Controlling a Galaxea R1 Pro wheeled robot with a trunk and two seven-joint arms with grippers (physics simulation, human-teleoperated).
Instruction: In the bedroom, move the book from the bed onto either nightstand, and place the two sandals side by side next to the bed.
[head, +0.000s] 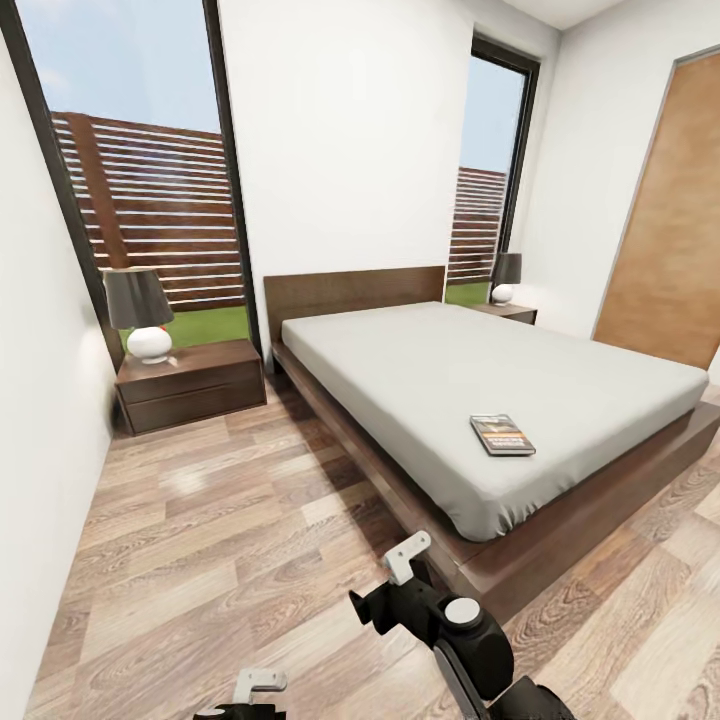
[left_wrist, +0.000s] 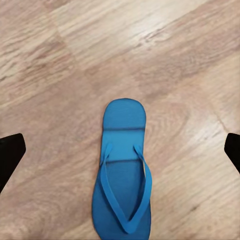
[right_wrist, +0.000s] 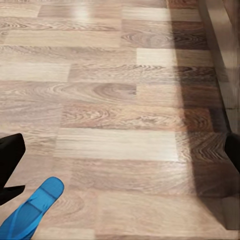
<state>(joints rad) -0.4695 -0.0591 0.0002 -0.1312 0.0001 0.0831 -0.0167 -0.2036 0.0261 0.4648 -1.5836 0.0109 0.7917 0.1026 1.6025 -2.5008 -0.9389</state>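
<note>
Both end effectors released; left one (left_wrist: 120, 150) frames a sandal (left_wrist: 122, 175), its toe end cut off

Bright, even daylight enters through the tall windows (head: 150, 200) behind the bed (head: 480, 390), leaving the white walls flat and almost shadeless. Beside the bed frame a soft shadow darkens the floor (head: 230, 520). Pale glare streaks the planks near the sandal (left_wrist: 122, 175). Straight lines lean outward at the head view's edges; wrist views look slightly soft.
</note>
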